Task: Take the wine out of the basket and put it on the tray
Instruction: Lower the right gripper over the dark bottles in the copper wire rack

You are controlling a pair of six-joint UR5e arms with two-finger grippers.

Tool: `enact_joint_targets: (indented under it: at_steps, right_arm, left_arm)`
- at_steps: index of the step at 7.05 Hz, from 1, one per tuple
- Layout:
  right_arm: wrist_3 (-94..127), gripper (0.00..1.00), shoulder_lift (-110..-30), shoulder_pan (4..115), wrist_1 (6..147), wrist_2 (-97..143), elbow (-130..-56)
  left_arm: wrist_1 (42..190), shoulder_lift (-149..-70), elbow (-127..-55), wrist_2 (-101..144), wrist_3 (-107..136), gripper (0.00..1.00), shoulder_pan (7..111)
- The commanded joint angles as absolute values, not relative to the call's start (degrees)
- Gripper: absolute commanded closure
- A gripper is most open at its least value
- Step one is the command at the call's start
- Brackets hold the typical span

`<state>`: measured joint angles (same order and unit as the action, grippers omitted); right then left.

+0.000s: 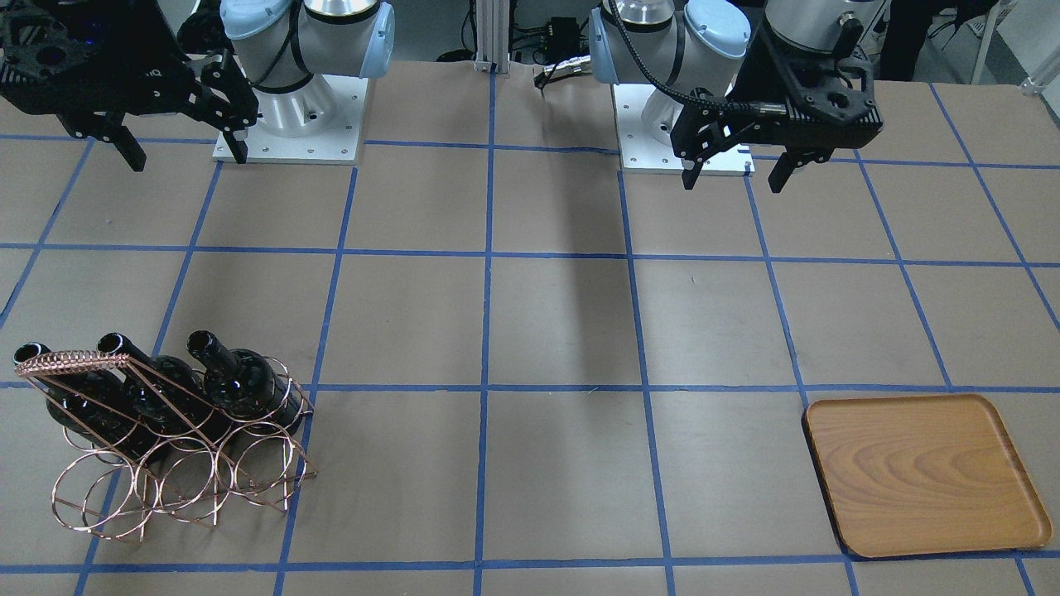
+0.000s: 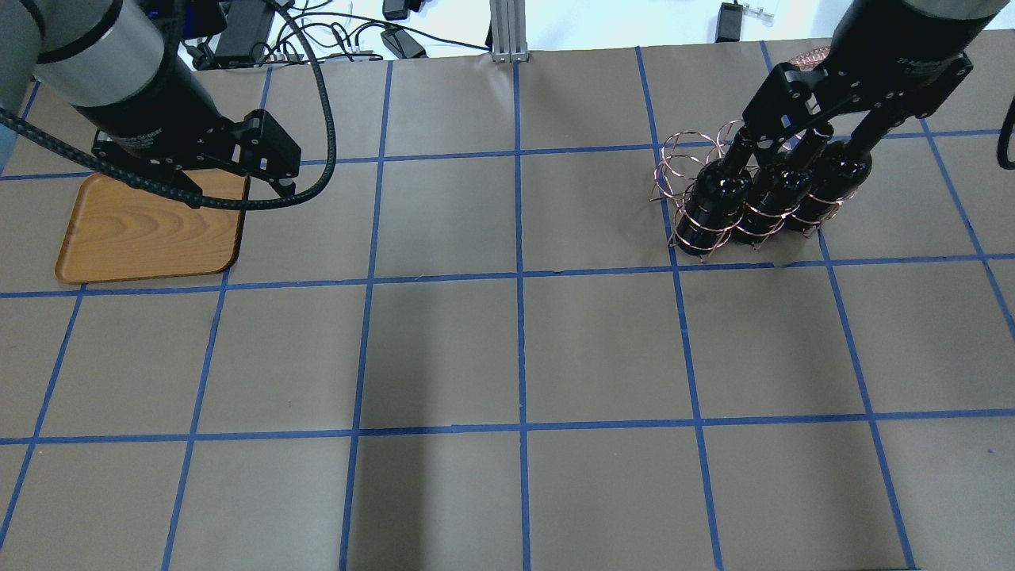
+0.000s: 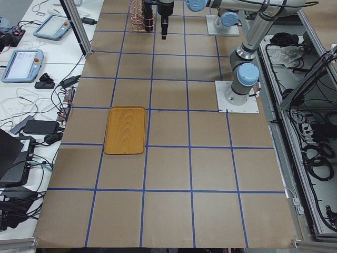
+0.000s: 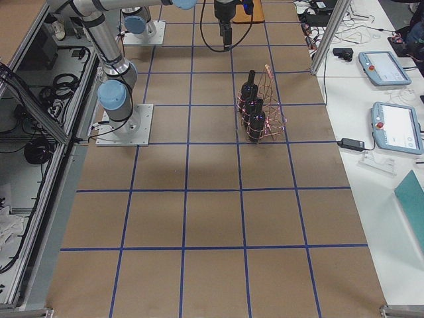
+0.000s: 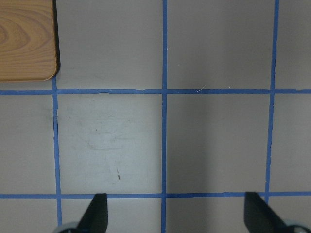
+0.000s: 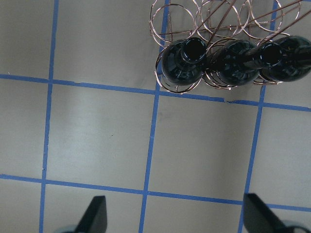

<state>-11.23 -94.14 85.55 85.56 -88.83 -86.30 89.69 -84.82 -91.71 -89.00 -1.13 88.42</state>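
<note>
From where I stand, nothing can be read. The body above the left gripper (image 1: 733,178) bears a line of small white print (image 2: 139,135), as does the right gripper (image 1: 189,157); both are too small and blurred to make out.

Surfaces at my table: glass, wire, wood, paper.

The three near-black glass wine bottles (image 1: 240,382) are smooth and very glossy, with white highlights on shoulders and lips. The copper-coloured thin wire basket (image 1: 74,362) is bare, shiny metal, and its handle bar is a tight coil. The light-brown rounded-square wooden tray (image 1: 919,472) shows sweeping grain under a smooth, low-sheen finish. The brown paper table cover (image 1: 555,331) is matt and faintly scuffed. The blue tape grid (image 1: 414,252) on it lies flat with slightly ragged edges. My left gripper (image 1: 732,184) and right gripper (image 1: 189,159) are matt black; I cannot tell whether they are plastic or metal. My silver arm bases (image 1: 294,108) look like smooth metal, and the pale-blue joint caps (image 1: 252,18) like smooth plastic.
</note>
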Motion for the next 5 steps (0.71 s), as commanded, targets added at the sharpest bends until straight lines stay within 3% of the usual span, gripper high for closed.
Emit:
enact_joint_targets:
  at_steps: [1, 5]
  right_arm:
    - [-11.5, 0.0, -94.0, 85.4, 87.4, -88.9, -86.3]
    - [-20.5, 0.0, -87.6, 81.3, 94.5, -87.7, -86.3]
  left_arm:
    - [88.2, -85.4, -92.5, -89.0, -1.3, 0.0, 88.4]
    - [87.6, -85.5, -93.9, -89.3, -0.6, 0.0, 88.2]
